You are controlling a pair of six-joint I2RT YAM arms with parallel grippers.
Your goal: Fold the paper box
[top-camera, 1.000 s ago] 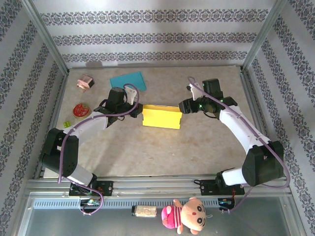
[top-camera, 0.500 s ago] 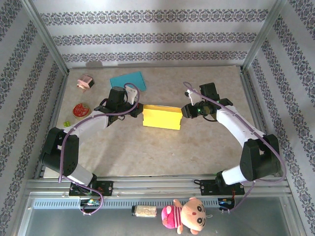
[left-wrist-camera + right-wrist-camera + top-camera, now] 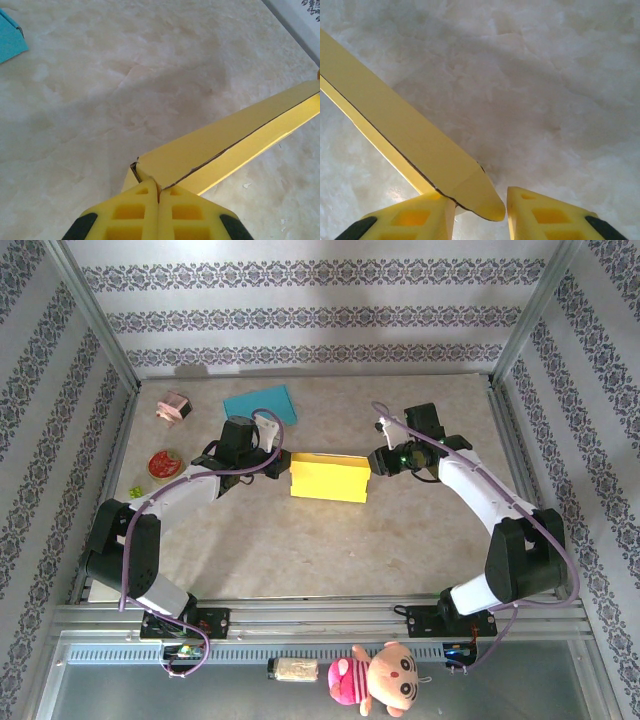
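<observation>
Firstly, grippers: two.
- Left gripper [image 3: 159, 195]: jaws shut tight on the left end corner of the paper box [image 3: 328, 478].
- Right gripper [image 3: 480, 197]: jaws narrowly apart, with the rounded flap tip of the box's right end between them. One finger looks to touch the flap, though the wrist view does not settle it.

Paper box: one, yellow, lying mid-tabletop [image 3: 330, 550] between the two grippers.
- Handling, as judged: light thin card, stiff along its panels and weak at the creases. It is easily dented, and smooth enough to slip from a shallow pinch.
- Best hold: the end flaps, close to the corners.

Other items:
- One teal flat sheet [image 3: 260, 402].
- One small pink object [image 3: 173, 407].
- One red round object [image 3: 164, 463].
- One plush doll [image 3: 378, 678] off the tabletop, beyond the near rail.
</observation>
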